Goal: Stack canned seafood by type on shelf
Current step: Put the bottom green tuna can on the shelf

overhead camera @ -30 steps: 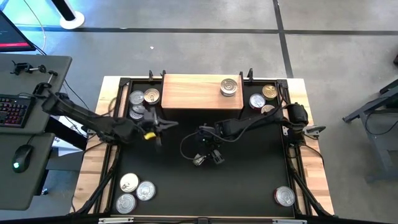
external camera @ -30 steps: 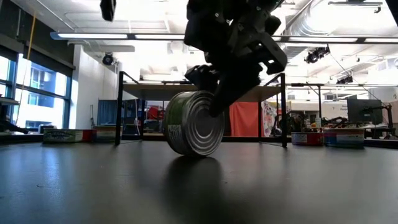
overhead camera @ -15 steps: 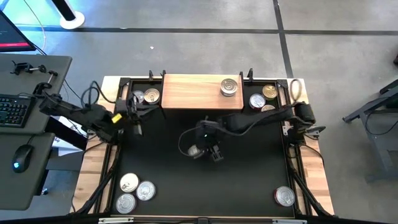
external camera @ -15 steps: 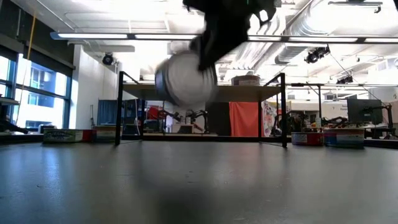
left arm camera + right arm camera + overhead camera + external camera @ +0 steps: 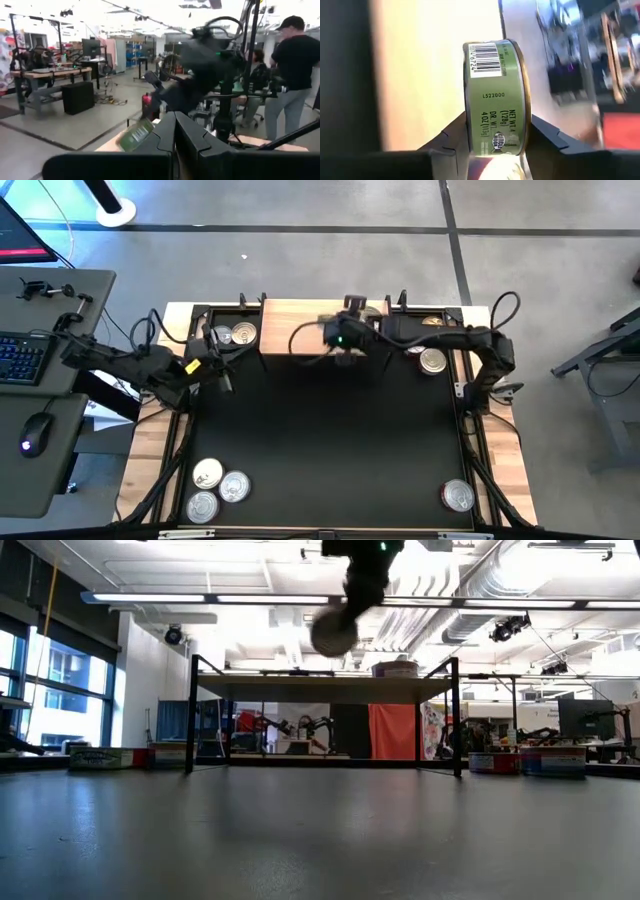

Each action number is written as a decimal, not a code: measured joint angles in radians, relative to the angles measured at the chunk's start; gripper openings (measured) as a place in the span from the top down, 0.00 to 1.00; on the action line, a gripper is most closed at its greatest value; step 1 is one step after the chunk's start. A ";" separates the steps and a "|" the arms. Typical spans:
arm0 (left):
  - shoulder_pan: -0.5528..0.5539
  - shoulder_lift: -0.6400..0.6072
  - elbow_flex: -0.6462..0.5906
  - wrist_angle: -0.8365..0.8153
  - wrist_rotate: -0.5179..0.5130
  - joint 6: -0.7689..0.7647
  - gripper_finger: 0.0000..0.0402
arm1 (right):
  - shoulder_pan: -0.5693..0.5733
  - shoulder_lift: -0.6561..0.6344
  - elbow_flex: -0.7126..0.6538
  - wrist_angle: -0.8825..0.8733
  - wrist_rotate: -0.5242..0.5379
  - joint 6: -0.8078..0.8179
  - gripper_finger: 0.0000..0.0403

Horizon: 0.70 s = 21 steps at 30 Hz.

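Observation:
My right gripper is shut on a green-labelled can of seafood, in the air over the front edge of the wooden shelf. In the low view this can shows above the shelf board. Another can stands on the shelf's right part. My left gripper hovers shut and holding nothing over the mat's far left, beside the cans left of the shelf. My right gripper pinches the green can by its two flat faces, one finger on one face and the other finger on the opposite face. The label side wall faces the wrist camera. The fingers slant down from the table's right. The can is lifted clear, standing on edge.
More cans lie right of the shelf, at the near left corner of the black mat and at the near right corner. The shelf's left half is bare wood.
My right gripper has lifted the green can off the middle of the mat, where it stood on its edge, and carried it up and toward the far edge, to the shelf's front. My left gripper has drawn back toward the table's left and far side.

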 joint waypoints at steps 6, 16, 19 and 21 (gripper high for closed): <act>0.006 0.000 0.000 -0.011 -0.003 -0.027 1.00 | -0.063 0.042 -0.001 -0.030 0.019 -0.001 0.68; 0.005 0.000 0.000 -0.012 -0.003 -0.031 1.00 | -0.076 0.105 -0.002 -0.091 0.094 -0.030 0.68; 0.005 0.000 0.000 -0.012 -0.003 -0.031 1.00 | -0.071 0.109 -0.001 -0.113 0.110 -0.004 0.68; 0.005 0.000 0.000 -0.012 -0.003 -0.031 1.00 | -0.070 0.110 -0.001 -0.134 0.128 0.013 0.68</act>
